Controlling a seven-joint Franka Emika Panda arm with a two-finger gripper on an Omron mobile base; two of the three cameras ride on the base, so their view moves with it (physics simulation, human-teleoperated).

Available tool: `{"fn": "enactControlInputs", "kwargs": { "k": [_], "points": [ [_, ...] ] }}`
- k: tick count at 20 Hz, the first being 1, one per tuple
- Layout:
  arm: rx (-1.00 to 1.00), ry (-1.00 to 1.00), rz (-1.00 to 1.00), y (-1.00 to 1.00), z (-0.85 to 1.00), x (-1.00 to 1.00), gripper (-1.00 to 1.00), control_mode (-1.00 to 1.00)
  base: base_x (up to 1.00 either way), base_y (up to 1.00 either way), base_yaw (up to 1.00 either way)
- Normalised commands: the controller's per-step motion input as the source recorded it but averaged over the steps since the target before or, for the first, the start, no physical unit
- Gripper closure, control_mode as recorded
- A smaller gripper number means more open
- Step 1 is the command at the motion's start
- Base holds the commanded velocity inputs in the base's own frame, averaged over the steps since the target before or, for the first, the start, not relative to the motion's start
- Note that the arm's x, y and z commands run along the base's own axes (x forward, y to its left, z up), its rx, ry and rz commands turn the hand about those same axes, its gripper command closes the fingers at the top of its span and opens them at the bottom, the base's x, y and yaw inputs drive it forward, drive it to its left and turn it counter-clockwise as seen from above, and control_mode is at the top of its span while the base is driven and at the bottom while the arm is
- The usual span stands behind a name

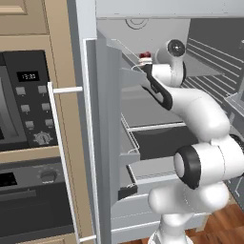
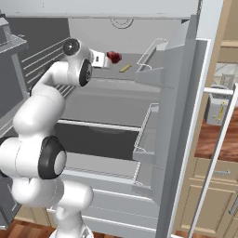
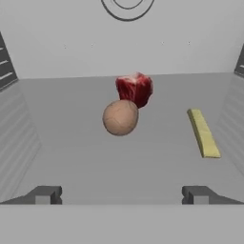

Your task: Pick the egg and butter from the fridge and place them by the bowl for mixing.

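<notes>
A: Right, entry: the fridge (image 2: 186, 116) stands open, arm reaching onto the top shelf (image 3: 143, 162). The claw (image 3: 121, 195) is spread wide and holding nothing, short of the egg (image 3: 120, 117).

B: And the other things?

A: The egg sits mid-shelf, roughly on the claw's line. A red lump of something (image 3: 135, 88) is right behind it, touching or nearly so; I cannot tell which. The butter (image 3: 204, 132) lies apart, off toward the shelf's side wall.

B: Risks, as you judge them?

A: First, the egg is round on a smooth shelf: a fingertip (image 3: 45, 194) nudging it before closing would likely roll it back into the red lump or sideways out of reach. Second, pushing in too deep could catch both together. Third, the butter is thin and flat, near the wall, so an off-angle approach might slide it rather than lift it.
</notes>
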Motion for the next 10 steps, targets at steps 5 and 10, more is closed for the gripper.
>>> {"fn": "enactControlInputs", "kwargs": {
  "k": [5, 10],
  "points": [
    [0.0, 0.01, 0.0, 0.0, 0.0, 0.36, -1.0, -1.0, 0.0, 0.0, 0.0],
    [0.0, 0.08, 0.0, 0.0, 0.0, 0.37, -1.0, -1.0, 0.0, 0.0, 0.0]
  ]
}}
